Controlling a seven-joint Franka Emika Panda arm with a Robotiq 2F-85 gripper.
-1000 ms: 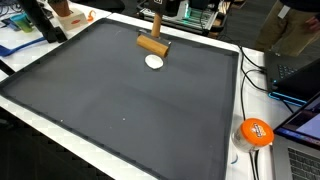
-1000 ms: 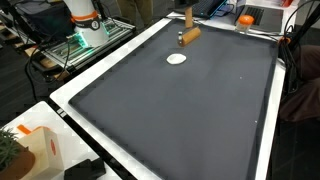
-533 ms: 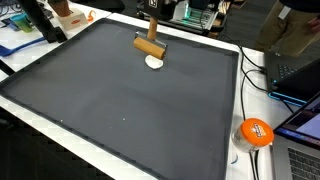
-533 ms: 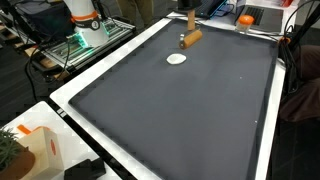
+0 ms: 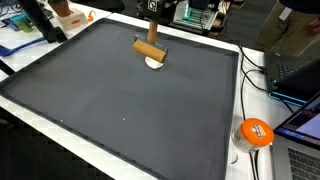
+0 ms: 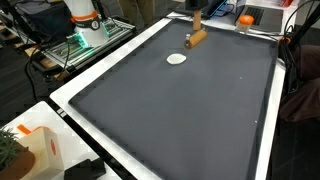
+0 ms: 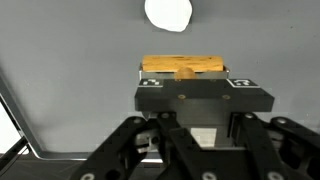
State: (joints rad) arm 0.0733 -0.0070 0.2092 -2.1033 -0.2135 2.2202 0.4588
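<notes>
Jaws clenched on a wooden piece above the far end of a black mat

Wooden piece [image 7: 183, 67] lies crosswise in the jaws in the wrist view, a round peg end showing at its middle; in both exterior views it hangs by an upright stem, bar level [image 5: 148, 47] [image 6: 197, 38]; whether it touches the black mat [image 5: 120, 100] cannot be told; a white disc [image 7: 168, 12] lies flat on the mat just ahead of the piece and apart from it, near the mat's far edge [image 6: 177, 59]; the mat covers most of the desk [image 6: 85, 130]; an orange-lidded jar [image 5: 254, 132] sits off the mat, well apart.
</notes>
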